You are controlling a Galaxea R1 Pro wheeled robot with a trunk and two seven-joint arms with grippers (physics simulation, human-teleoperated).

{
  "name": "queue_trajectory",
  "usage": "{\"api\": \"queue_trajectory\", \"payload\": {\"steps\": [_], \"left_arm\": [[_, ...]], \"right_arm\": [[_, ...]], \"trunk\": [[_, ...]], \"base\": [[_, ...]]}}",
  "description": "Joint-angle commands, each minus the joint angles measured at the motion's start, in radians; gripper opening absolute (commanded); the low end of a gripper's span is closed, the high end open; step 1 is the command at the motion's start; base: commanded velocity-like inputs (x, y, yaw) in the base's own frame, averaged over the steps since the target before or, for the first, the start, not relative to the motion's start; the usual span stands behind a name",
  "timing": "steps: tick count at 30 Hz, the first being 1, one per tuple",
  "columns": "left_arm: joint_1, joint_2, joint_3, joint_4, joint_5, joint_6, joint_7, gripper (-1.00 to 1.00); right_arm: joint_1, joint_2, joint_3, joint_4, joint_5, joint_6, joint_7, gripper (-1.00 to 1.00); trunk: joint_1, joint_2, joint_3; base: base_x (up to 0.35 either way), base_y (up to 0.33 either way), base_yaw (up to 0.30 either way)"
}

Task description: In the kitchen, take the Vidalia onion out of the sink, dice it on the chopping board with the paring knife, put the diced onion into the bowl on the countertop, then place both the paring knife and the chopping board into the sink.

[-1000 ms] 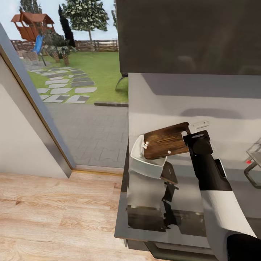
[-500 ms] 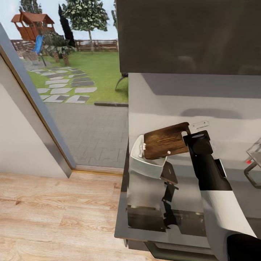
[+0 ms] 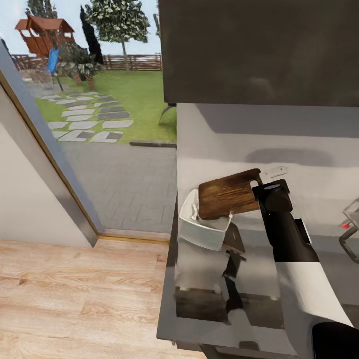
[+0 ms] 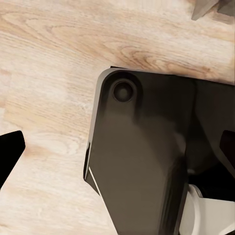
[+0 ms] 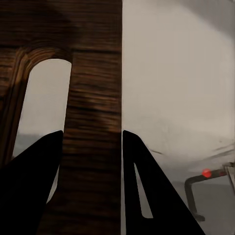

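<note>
Wood-grained chopping board [image 3: 229, 194], pinched in my right gripper [image 5: 92, 139] jaws, tips over the bowl [image 3: 202, 227]; next I'd carry it to the sink [image 3: 350, 227].

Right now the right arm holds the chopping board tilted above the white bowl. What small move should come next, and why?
Probably lift the chopping board slightly away from the bowl. Its low edge is at the bowl's rim, no white pieces show on its face, and the right pincer is closed on the handle end, so tipping looks finished. The sink faucet lies toward the right.
</note>
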Motion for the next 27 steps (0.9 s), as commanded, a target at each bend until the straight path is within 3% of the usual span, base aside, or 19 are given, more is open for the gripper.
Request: {"api": "queue_trajectory", "payload": {"steps": [1,15,24,27], "left_arm": [[0.000,0.001,-0.002,-0.001,0.010,-0.001,-0.005,1.00],[0.000,0.001,-0.002,-0.001,0.010,-0.001,-0.005,1.00],[0.000,0.001,-0.002,-0.001,0.010,-0.001,-0.005,1.00],[0.000,0.000,-0.002,-0.001,0.010,-0.001,-0.005,1.00]], "right_arm": [[-0.001,0.000,0.000,-0.001,0.012,0.003,0.010,-1.00],[-0.001,0.000,0.000,-0.001,0.012,0.003,0.010,-1.00],[0.000,0.000,-0.006,-0.081,0.003,0.003,0.020,-1.00],[0.000,-0.003,-0.015,-0.103,0.001,0.002,0.067,-1.00]], "trunk": [[0.001,-0.002,-0.001],[0.001,-0.002,-0.001],[0.001,-0.002,-0.001],[0.001,-0.002,-0.001]], "base": [[0.116,0.000,0.000],[0.172,0.022,0.000],[-0.006,0.007,0.000],[-0.168,0.000,0.000]]}}
